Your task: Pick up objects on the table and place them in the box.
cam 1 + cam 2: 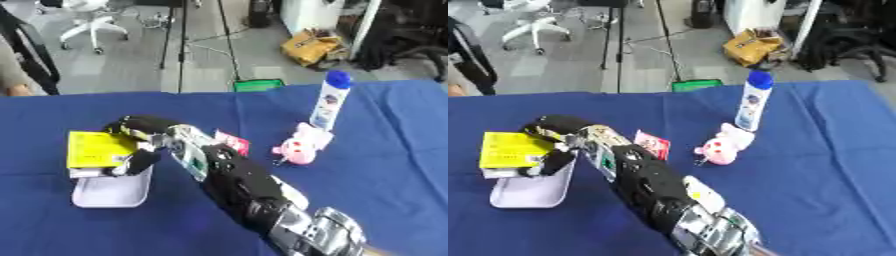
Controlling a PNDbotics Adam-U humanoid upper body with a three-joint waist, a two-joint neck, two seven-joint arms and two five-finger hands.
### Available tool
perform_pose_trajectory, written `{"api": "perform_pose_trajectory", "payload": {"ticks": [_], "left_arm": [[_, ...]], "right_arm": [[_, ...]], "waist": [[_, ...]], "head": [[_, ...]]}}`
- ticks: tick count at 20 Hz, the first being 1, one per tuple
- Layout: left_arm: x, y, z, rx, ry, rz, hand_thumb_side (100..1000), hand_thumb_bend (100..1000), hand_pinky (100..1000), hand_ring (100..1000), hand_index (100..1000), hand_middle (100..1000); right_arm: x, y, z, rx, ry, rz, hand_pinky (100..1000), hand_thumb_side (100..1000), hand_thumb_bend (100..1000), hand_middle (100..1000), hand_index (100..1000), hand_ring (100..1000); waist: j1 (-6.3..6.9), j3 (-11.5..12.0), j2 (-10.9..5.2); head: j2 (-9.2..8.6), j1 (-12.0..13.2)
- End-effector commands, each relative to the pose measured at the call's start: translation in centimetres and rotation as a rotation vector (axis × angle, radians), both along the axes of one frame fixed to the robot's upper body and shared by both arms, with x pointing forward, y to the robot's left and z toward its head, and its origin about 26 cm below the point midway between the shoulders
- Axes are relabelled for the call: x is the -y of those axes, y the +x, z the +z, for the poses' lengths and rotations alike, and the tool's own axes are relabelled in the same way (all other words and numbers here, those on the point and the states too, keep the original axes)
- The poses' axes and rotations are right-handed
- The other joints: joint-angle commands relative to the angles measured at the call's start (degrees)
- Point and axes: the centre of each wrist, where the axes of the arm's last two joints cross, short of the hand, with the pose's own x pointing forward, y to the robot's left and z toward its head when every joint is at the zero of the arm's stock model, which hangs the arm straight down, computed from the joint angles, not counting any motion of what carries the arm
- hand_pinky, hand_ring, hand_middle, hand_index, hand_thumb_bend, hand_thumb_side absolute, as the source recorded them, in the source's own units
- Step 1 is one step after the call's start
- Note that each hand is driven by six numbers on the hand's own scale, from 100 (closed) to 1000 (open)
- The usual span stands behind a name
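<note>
The right hand (140,142) reached across from the lower right of the frame to the left-middle, its fingers curled round the right edge of a yellow box-shaped packet (98,149) — thumb below, fingers above, as far as could be made out. The packet hung just over the far end of the pale lilac box (109,192), a shallow tray-like container lying on the blue tablecloth (376,165) at lower left. Whether the packet's underside already touched the box's rim could not be told.

The step in hand looked to be the placing of that packet: it had been carried to the box but not yet let go. The next move would call for lowering it a little so it sits inside the walls, then straightening the fingers and lifting the hand clear without dragging it out again.

Four things waited on the cloth — a small red-and-white sachet (233,142) just beside the forearm, a white object partly hidden behind it, a pink pig toy (296,150) right of centre, and a white bottle with a blue cap (331,100) standing upright behind the pig. The left hand was nowhere in either view.
</note>
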Motion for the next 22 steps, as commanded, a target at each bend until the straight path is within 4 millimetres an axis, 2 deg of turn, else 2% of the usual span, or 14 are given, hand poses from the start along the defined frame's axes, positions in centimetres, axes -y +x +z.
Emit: {"api": "perform_pose_trajectory", "payload": {"ticks": [1, 2, 4, 9, 10, 11, 14, 18, 22], "left_arm": [[0.2, -0.2, 0.9, 0.033, 0.008, -0.012, 767, 579, 727, 759, 866, 835], [0.2, -0.2, 0.9, 0.032, 0.008, -0.012, 767, 579, 727, 759, 866, 835], [0.2, -0.2, 0.8, 0.032, 0.009, -0.012, 768, 580, 727, 759, 866, 835], [0.1, -0.2, 0.8, 0.031, 0.012, -0.012, 768, 582, 727, 759, 866, 836], [0.1, -0.2, 0.8, 0.030, 0.012, -0.011, 768, 582, 727, 759, 866, 836], [0.1, -0.2, 0.8, 0.030, 0.012, -0.011, 767, 582, 727, 759, 866, 836], [0.1, -0.2, 0.8, 0.030, 0.013, -0.011, 768, 582, 727, 760, 866, 835], [-0.3, -0.3, 0.6, 0.023, 0.015, 0.003, 772, 581, 727, 759, 865, 835], [-0.7, -0.4, 0.2, 0.014, 0.013, 0.027, 777, 580, 726, 760, 865, 835]], "right_arm": [[-0.7, 0.1, 1.8, 0.031, -0.064, 0.045, 982, 477, 618, 974, 972, 976], [-0.7, 0.1, 1.9, 0.029, -0.079, 0.050, 1000, 477, 664, 1000, 986, 1000], [-0.7, 0.0, 2.1, 0.031, -0.097, 0.055, 1000, 482, 686, 1000, 991, 1000], [-0.5, 0.0, 2.3, 0.042, -0.100, 0.045, 1000, 487, 702, 1000, 992, 1000], [-0.5, 0.0, 2.3, 0.046, -0.100, 0.043, 1000, 503, 662, 1000, 992, 1000], [-0.5, 0.0, 2.4, 0.050, -0.097, 0.041, 1000, 491, 700, 1000, 992, 1000], [-0.4, 0.0, 2.7, 0.064, -0.087, 0.038, 1000, 485, 680, 1000, 987, 1000], [0.6, 0.0, 6.3, 0.175, 0.044, 0.038, 990, 484, 635, 970, 969, 989], [2.2, -1.2, 11.3, 0.318, 0.273, 0.063, 936, 493, 591, 940, 958, 951]], "waist": [[0.29, 0.1, 0.39], [0.26, 0.1, 0.41], [0.20, 0.0, 0.44], [0.19, -0.4, 0.36], [0.19, -0.5, 0.35], [0.19, -0.6, 0.30], [0.20, -1.0, 0.21], [0.12, -3.3, 0.01], [0.03, -7.2, 0.17]], "head": [[-0.44, 0.2], [-0.43, 0.2], [-0.45, 0.1], [-0.45, -0.2], [-0.48, -0.3], [-0.47, -0.2], [-0.40, -0.1], [0.04, 1.2], [0.47, 3.4]]}}
